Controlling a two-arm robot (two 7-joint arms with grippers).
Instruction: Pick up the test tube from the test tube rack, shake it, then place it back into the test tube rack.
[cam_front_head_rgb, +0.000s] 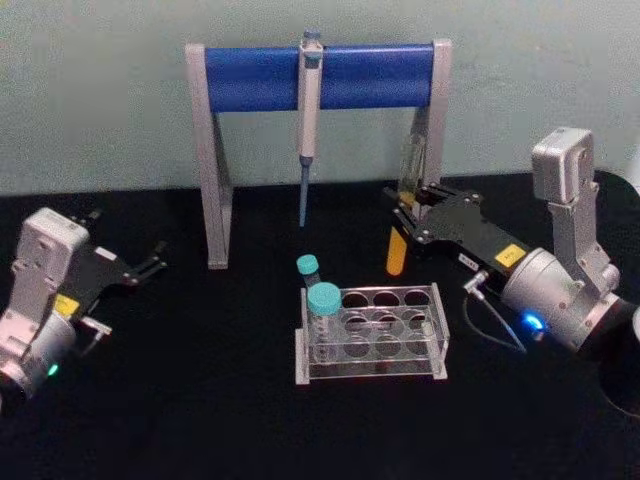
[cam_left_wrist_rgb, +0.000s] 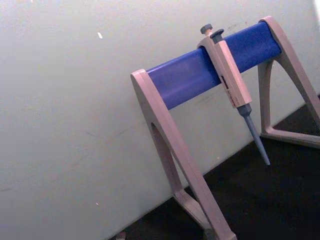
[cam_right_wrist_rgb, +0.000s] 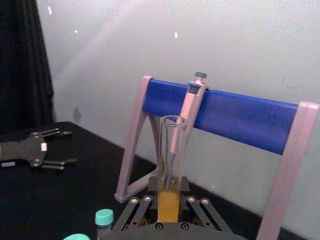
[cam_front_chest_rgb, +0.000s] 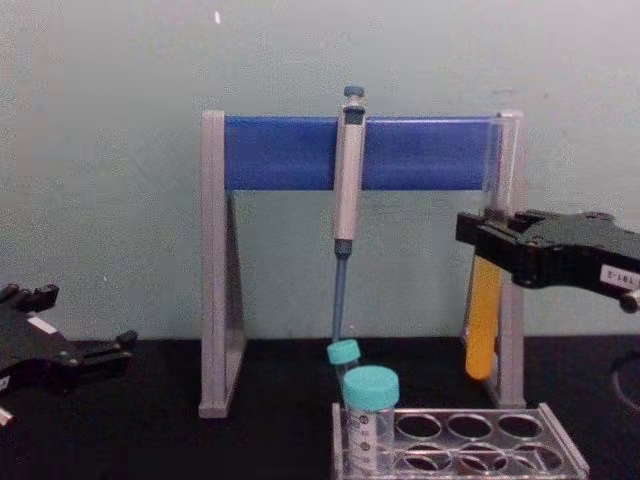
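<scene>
Head view: the right gripper is raised over the black table, behind the right end of the test tube rack. Its jaws are closed on the middle of the upright test tube. The tube's orange lower end hangs clear of the rack, with bare tabletop between them. Its clear upper part is hard to make out against the right leg of the pipette stand. Two teal-capped tubes stand at the rack's left end. The left gripper sits near the table's left edge, jaws apart, well away from everything.

Left wrist view: a pipette hangs from the stand's blue bar before a pale wall. The stand's near foot is cut off.

Right wrist view: the open-mouthed tube rises between the fingers, its base hidden.

Chest view: the tube hangs beside the stand's right leg, above the rack, whose front is cut off.
</scene>
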